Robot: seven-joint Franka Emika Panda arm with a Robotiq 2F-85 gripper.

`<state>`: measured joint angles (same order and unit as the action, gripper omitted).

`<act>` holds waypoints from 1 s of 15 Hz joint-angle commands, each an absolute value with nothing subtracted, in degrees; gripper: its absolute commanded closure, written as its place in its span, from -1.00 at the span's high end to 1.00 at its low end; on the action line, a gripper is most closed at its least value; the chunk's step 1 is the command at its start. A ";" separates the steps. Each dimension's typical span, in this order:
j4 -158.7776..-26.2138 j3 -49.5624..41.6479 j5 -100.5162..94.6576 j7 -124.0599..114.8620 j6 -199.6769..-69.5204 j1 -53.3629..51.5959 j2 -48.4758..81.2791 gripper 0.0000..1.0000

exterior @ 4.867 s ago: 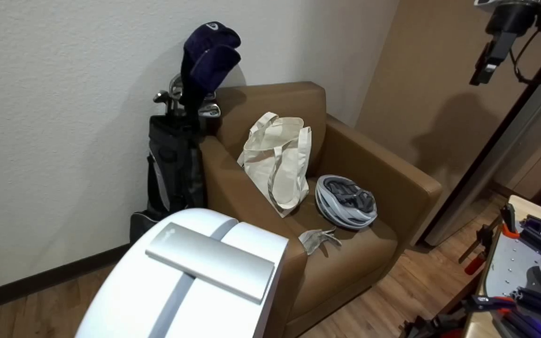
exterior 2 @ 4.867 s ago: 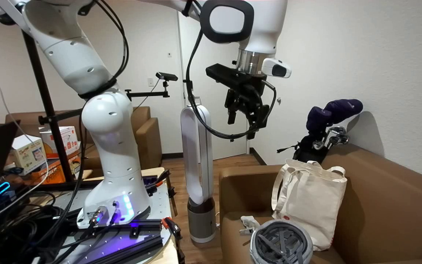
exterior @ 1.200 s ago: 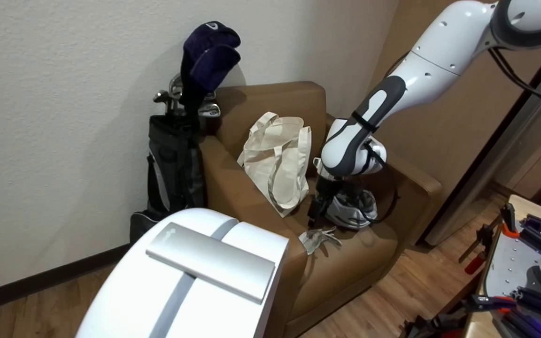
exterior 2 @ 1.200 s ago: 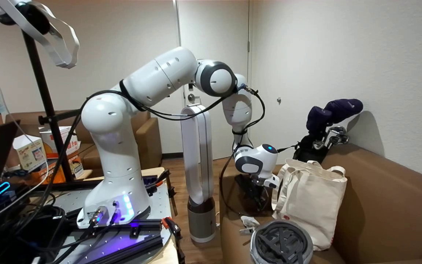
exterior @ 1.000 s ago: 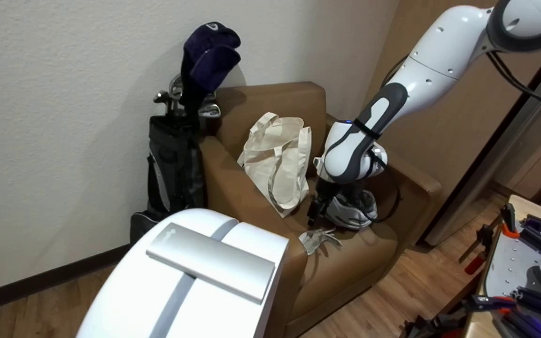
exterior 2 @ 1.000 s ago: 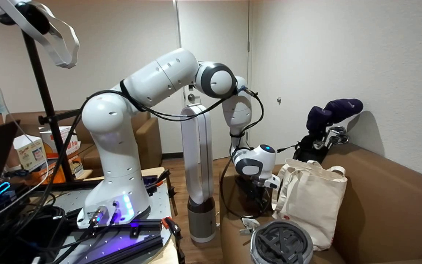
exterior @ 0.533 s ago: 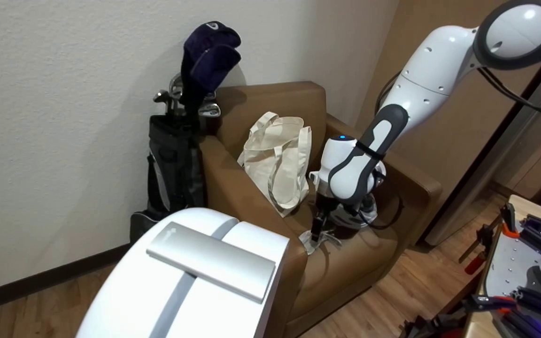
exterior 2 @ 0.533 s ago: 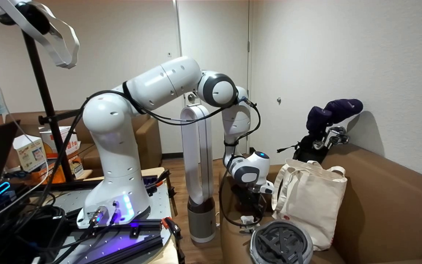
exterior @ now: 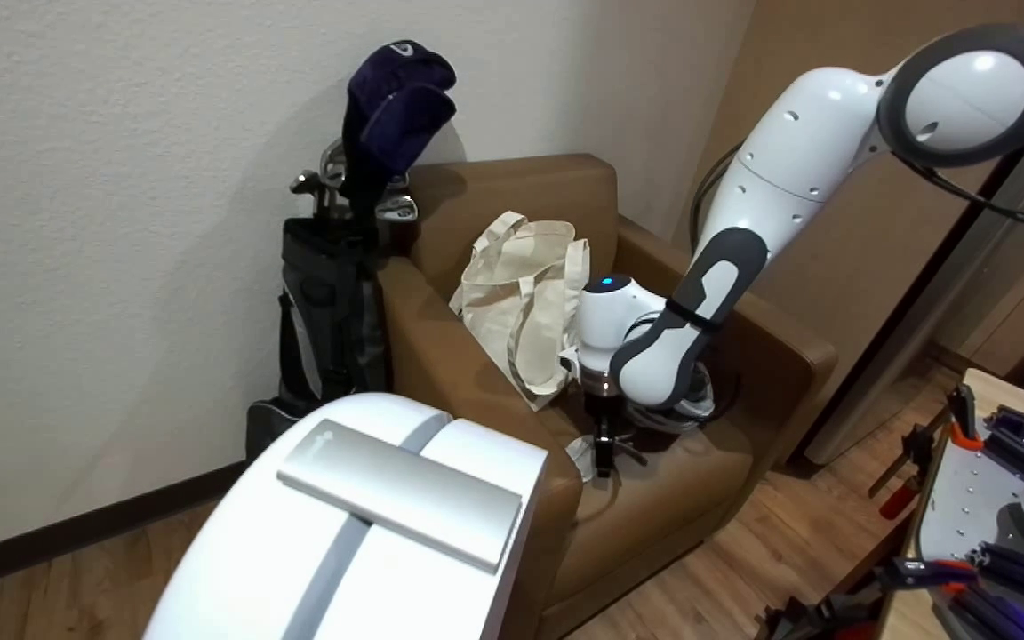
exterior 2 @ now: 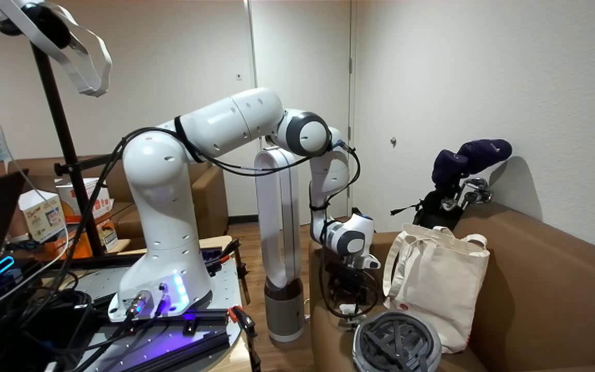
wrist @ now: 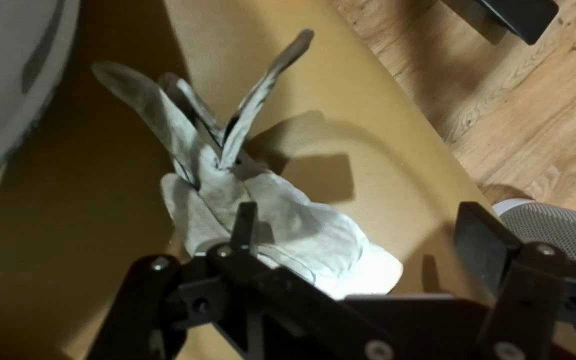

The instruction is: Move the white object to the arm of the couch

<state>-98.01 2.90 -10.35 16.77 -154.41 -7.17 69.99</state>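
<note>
Brown upholstery covers the couch seat (exterior: 654, 524), where the crumpled pale glove (wrist: 293, 215), presumably the white object, lies near a couch arm (exterior: 452, 369). In the wrist view, its long axis slants from splayed fingers at upper left to cuff at lower right, so most of it sits left of the middle of the gripper (wrist: 359, 215). The jaws are spread wide, holding nothing: one fingertip overlaps the glove's body, whether touching I cannot tell, while its mate hangs past the cuff, over the seat. Closing as things stand would likely catch the cuff side only; a shift toward the palm should serve better. Above, the robot arm (exterior: 770, 187) slopes down, wrist bent, gripper pointing almost straight down; the helmet (exterior 2: 396, 341) sits just beside the glove.
</note>
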 commanded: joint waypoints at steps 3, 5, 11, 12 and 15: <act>-92.89 3.37 -17.10 21.78 -148.54 -8.61 71.86 1.00; -91.83 4.07 -18.52 24.29 -147.48 -8.24 72.52 1.00; -88.94 4.36 -21.15 30.72 -146.95 -7.02 75.69 1.00; -88.39 4.05 -21.61 31.26 -147.45 -7.07 76.18 1.00; -86.45 3.31 -23.63 32.94 -147.25 -7.51 77.35 0.46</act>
